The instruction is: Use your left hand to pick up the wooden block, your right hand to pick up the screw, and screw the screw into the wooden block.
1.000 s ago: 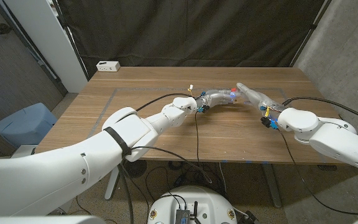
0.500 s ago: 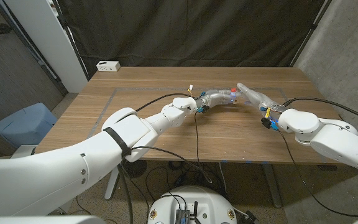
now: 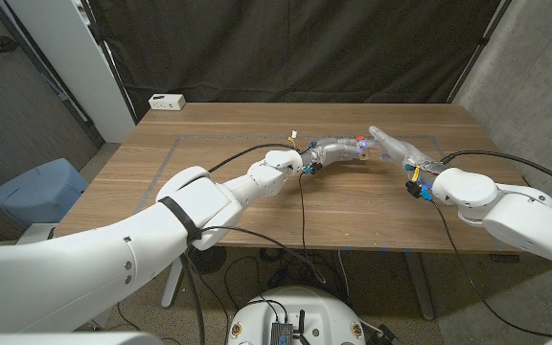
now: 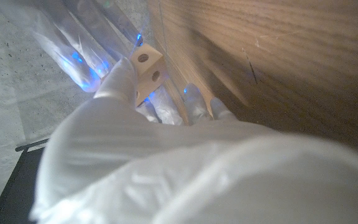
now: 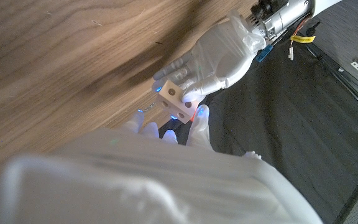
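While held above the table, wooden block point(image 5: 171, 99): pale cube with round holes in its faces, lifted over the far middle of the tabletop.
Left hand point(image 3: 336, 149): fingers wrapped around the block, gripping it.
Right hand point(image 3: 394, 147): fingertips point(image 5: 201, 116) reach up to the block; they pinch nothing.
Table point(image 3: 218, 153): brown wood grain, a faint rectangular outline across most of its top.
White box point(image 3: 167, 101): at the far left corner.
Room: black curtain point(image 3: 295, 48) behind, grey walls at the sides.

Head camera overlooks table point(image 3: 290, 201) — wrist cameras close in, sharing the block point(image 5: 174, 99).
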Controlling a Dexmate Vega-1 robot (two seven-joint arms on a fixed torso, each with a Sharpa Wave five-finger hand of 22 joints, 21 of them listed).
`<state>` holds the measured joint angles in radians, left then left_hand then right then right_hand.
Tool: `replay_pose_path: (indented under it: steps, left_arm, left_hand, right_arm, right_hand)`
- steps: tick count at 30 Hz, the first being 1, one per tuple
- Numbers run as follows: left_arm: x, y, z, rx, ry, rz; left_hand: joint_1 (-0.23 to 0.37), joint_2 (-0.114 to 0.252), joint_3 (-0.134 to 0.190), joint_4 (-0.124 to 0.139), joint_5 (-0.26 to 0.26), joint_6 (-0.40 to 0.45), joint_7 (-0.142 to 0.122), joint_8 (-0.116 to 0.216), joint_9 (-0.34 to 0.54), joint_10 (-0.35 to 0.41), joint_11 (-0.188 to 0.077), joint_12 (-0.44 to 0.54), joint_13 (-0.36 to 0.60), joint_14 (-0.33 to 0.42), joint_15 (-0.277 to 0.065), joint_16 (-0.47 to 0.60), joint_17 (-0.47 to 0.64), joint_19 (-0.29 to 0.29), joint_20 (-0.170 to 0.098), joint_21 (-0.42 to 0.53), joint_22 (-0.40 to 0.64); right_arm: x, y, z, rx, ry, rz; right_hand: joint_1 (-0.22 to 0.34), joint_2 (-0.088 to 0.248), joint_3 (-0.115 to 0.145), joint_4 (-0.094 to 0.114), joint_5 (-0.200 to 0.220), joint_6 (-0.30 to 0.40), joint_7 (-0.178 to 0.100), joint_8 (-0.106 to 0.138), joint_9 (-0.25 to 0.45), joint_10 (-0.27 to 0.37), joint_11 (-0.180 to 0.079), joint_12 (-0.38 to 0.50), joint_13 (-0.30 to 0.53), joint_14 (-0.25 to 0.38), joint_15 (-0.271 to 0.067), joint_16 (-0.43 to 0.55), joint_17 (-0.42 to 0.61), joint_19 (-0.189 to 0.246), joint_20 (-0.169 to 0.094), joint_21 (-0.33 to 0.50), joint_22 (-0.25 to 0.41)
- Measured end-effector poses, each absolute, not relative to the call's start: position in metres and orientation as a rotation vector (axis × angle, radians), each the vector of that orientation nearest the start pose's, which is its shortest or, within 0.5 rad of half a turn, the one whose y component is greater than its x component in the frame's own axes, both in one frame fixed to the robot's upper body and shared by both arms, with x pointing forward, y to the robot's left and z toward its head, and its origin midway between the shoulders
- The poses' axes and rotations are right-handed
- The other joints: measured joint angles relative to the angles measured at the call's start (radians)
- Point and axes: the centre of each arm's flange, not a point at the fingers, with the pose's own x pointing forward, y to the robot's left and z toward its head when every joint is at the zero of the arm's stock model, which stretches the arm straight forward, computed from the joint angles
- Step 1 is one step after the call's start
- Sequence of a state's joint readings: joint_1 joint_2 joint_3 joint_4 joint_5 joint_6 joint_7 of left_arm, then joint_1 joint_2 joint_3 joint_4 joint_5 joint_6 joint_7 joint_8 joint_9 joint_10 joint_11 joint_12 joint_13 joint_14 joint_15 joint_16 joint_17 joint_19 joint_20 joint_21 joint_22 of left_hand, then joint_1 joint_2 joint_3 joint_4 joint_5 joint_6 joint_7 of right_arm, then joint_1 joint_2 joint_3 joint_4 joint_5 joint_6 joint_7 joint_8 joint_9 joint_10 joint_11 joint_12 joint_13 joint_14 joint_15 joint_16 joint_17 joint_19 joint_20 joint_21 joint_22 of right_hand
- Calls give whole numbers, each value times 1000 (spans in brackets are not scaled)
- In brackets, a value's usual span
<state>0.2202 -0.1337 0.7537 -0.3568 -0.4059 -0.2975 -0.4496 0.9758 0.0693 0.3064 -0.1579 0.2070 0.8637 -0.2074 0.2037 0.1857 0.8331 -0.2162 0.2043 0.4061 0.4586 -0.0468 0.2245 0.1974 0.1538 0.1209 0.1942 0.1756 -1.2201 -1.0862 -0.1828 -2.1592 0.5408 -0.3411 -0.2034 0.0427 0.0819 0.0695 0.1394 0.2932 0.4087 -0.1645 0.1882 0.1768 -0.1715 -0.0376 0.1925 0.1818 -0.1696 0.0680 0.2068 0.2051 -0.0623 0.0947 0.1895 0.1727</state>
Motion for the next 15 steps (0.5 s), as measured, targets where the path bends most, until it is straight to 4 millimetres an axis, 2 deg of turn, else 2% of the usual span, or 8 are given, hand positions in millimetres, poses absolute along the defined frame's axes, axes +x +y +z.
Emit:
replay_pose_path:
  steps: [7,15]
  left_arm:
    - [698,-39,5,325,-369,-862]
    - [697,-33,6,327,-398,-880]
  left_hand:
    - [0,0,0,0,-1,0,0,0,0,0,0,-1,0,0,0,0,0,0,0,0,0]
    - [0,0,0,0,-1,0,0,0,0,-2,1,-2,0,0,0,0,0,0,0,0,0]
  right_arm:
    - [507,-291,-6,-595,-358,159]
    - [504,-291,-1,-595,-378,146]
  right_hand:
    - [0,0,0,0,0,0,0,0,0,0,11,0,0,0,0,0,0,3,-3,0,0]
    - [5,5,0,0,0,0,0,0,0,0,11,0,0,0,0,0,-3,5,-5,0,0]
